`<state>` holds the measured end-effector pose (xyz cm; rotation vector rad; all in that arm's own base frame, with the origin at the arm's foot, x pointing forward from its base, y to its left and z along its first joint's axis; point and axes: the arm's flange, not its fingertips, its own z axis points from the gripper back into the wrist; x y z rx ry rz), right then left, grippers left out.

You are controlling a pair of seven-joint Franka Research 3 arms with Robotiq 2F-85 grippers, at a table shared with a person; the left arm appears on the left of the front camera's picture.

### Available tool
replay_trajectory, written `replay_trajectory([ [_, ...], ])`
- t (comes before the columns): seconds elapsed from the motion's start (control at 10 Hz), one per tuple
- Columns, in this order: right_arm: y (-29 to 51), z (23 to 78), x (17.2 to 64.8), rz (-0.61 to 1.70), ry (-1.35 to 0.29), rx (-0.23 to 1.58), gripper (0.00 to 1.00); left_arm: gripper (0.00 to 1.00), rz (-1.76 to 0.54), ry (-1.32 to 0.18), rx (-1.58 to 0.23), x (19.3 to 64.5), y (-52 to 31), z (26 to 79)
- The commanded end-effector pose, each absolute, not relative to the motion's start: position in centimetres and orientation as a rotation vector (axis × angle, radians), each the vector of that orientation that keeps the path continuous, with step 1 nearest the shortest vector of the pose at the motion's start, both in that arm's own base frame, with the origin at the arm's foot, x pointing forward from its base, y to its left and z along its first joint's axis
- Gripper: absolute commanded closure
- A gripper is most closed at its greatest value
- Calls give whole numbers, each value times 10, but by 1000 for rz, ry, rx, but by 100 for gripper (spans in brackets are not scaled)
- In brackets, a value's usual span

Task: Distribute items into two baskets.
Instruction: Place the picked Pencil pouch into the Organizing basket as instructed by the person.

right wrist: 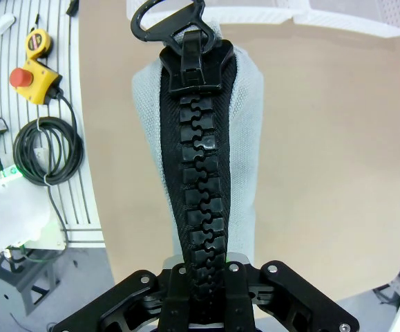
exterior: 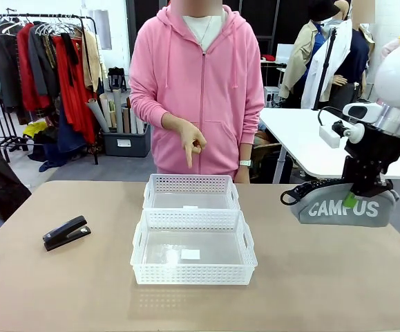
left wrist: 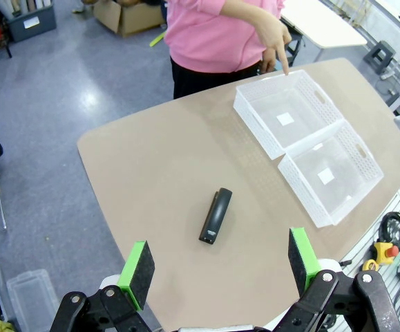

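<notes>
Black and green-padded, the right gripper point(exterior: 351, 201) is seen pinched on the top of the grey fabric pouch point(exterior: 324, 208), its jaws pressed together along the black zip point(right wrist: 195, 173), whose pull ring point(right wrist: 168, 19) points away from the wrist. The pouch is held at the right side of the tabletop point(exterior: 82, 290), with its white "CAMPUS" lettering turned to the near edge and its black strap point(exterior: 293, 194) curled at its left end. Its underside hangs clear of the tabletop. The left gripper point(left wrist: 220, 266) is held spread wide above the left part of the tabletop, nothing being between its green pads point(left wrist: 137, 272); the small black stapler point(left wrist: 215, 216) lies below and beyond them, flat on the surface, well apart from the baskets. In the middle of the tabletop the two white lattice baskets are set touching, the near basket point(exterior: 193, 274) in front of the far basket point(exterior: 189, 184), each with a small white label on its floor. Over the far basket the hand point(exterior: 189, 142) of a person in a pink hooded top is held, its index finger pointed downward.
</notes>
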<state>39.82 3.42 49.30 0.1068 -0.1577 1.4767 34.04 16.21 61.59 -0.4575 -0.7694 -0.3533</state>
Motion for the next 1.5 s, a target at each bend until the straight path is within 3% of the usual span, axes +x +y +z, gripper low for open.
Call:
replay_trajectory([
  [0.0, 34, 493, 398, 1472, -158, 107, 100, 0, -366, -780, -468, 341, 162, 615],
  [0.3, 34, 493, 398, 1477, -158, 107, 100, 0, -366, -780, -468, 341, 162, 615],
  [1.4, 161, 513, 490, 1442, -115, 189, 100, 0, -366, -780, -468, 341, 162, 615],
])
